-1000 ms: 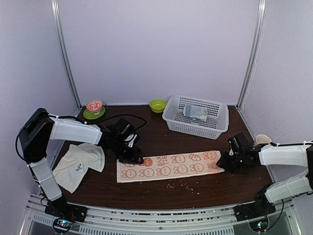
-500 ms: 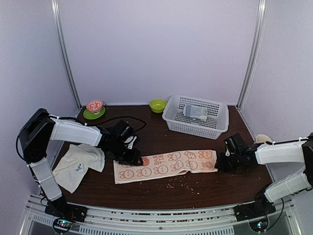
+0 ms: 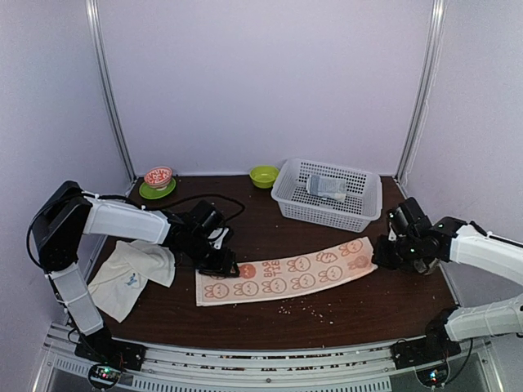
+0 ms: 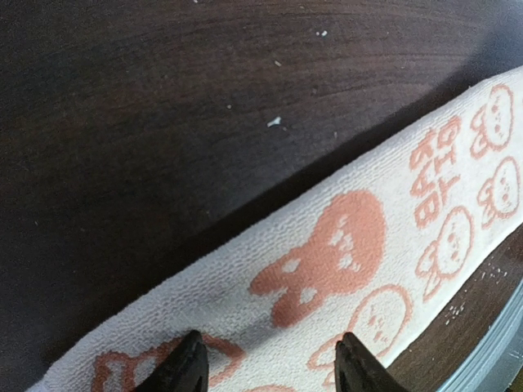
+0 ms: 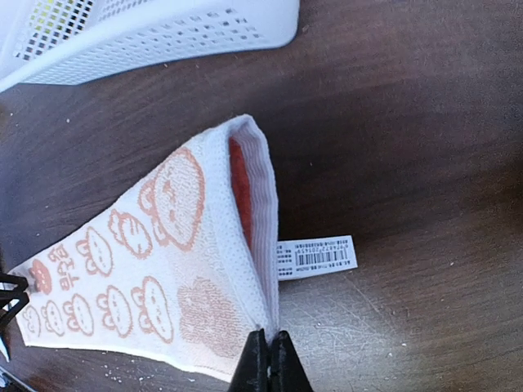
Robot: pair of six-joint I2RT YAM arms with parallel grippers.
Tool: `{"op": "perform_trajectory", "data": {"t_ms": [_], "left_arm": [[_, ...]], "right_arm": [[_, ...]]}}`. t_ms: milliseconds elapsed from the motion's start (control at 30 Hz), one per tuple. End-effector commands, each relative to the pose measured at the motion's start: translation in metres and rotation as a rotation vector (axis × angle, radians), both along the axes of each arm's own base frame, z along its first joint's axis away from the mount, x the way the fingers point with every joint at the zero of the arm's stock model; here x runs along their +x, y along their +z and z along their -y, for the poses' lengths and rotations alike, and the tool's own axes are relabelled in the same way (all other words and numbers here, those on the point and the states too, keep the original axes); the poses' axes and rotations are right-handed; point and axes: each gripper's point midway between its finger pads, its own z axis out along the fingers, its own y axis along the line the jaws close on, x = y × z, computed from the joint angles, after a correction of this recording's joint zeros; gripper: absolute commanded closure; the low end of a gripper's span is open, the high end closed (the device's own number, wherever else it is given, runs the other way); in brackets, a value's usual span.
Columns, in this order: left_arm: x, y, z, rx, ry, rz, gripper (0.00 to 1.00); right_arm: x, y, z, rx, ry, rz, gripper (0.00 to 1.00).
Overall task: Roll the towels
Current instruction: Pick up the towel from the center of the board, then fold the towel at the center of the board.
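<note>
The cream towel with orange-pink cartoon faces (image 3: 286, 272) lies stretched out across the middle of the table. My right gripper (image 3: 381, 256) is shut on its right end, and that end is folded and lifted a little off the wood. In the right wrist view the black jaws (image 5: 268, 353) pinch the towel's doubled edge (image 5: 155, 261), and a white barcode label (image 5: 317, 257) sticks out beside it. My left gripper (image 3: 225, 263) is at the towel's left end. Its fingertips (image 4: 186, 364) stand apart over the cloth (image 4: 343, 245), open. The plain cream-white towel (image 3: 131, 273) lies crumpled at the left.
A white basket (image 3: 357, 214) at the back right holds a grey-blue rolled towel (image 3: 327, 188). A green bowl (image 3: 263, 175) and a green plate with a red bowl (image 3: 158, 184) stand at the back. Crumbs (image 3: 306, 309) dot the table's front. The basket's wall (image 5: 163, 33) is close to my right gripper.
My right gripper shut on the towel's right end, then lifted it off the table. The left gripper stayed at the left end.
</note>
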Motion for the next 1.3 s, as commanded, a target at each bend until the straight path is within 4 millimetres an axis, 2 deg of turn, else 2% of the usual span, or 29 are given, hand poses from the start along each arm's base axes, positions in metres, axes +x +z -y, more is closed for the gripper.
{"op": "perform_trajectory", "data": {"t_ms": [0,133,233,400,533,767,900,1067,1267], "left_arm": [[0.005,0.018,0.006,-0.036,-0.015,0.033,0.46],[0.004,0.018,0.006,-0.035,-0.01,0.027,0.46],[0.004,0.022,0.005,-0.039,-0.002,0.03,0.46],[0.006,0.034,0.006,-0.056,0.007,0.05,0.46],[0.006,0.036,0.005,-0.056,0.012,0.055,0.46],[0.002,0.036,0.0,-0.057,0.02,0.055,0.46],[0.001,0.045,-0.005,-0.06,0.032,0.076,0.46],[-0.004,0.05,-0.015,-0.056,0.057,0.092,0.46],[-0.008,0.048,-0.03,-0.032,0.103,0.114,0.46]], "right_arm": [[0.0,0.025,0.016,-0.132,0.07,0.063,1.0],[0.003,0.045,0.024,-0.195,0.103,0.133,1.0],[0.006,0.07,0.021,-0.197,0.146,0.197,1.0],[0.009,0.108,-0.002,-0.143,0.261,0.263,1.0],[0.008,0.123,-0.027,-0.128,0.321,0.294,1.0],[0.003,0.116,-0.091,-0.084,0.435,0.314,1.0],[0.003,0.107,-0.128,-0.086,0.491,0.309,1.0],[0.006,0.086,-0.173,-0.113,0.562,0.266,1.0],[0.007,0.065,-0.212,-0.124,0.607,0.215,1.0]]}}
